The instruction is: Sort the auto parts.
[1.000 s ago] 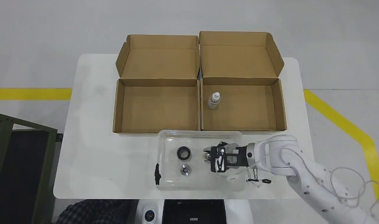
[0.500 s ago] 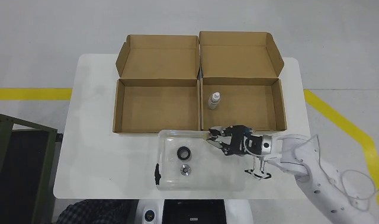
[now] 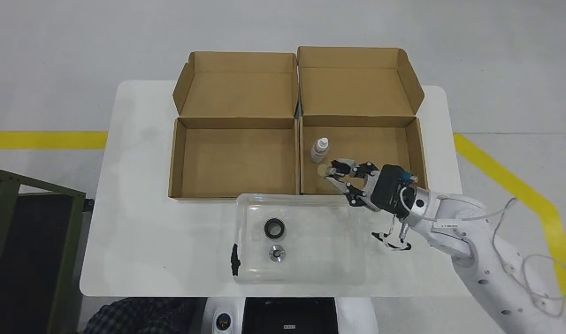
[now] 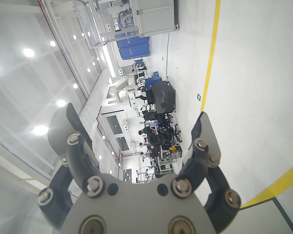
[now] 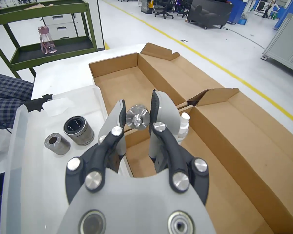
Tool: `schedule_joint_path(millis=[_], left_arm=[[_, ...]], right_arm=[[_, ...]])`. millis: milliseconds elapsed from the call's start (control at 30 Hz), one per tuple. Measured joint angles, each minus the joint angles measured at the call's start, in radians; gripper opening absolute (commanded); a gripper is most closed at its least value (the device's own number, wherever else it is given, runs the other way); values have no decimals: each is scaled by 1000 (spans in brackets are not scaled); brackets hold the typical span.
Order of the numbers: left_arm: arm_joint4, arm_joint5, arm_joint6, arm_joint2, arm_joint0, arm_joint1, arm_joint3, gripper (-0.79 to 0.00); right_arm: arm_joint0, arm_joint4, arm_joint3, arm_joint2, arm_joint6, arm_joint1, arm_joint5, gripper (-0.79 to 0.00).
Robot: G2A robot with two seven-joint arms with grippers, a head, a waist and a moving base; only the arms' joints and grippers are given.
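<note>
Right jaws pinched the small polished steel spool [image 5: 137, 120] by its flanks; I judged it dense, rigid, slick; left jaws gaped.

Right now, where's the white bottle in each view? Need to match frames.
Top view: white bottle stands in the right cardboard box, near its left wall.
Right wrist view: white bottle just past the metal part in the right gripper, same box.
Left wrist view: aimed out at the hall floor.
Shared landmark: that box's left wall.
</note>
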Motion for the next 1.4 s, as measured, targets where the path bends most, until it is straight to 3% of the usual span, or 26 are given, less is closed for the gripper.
schedule_joint_path(millis=[833, 1400], left_arm=[[0, 0, 0, 0, 0, 0, 0, 0], [0, 0, 0, 0, 0, 0, 0, 0]], right_arm=[[-11, -11, -19, 83, -53, -8, -107, -785], [47, -19, 56, 74, 292, -2, -217, -785]])
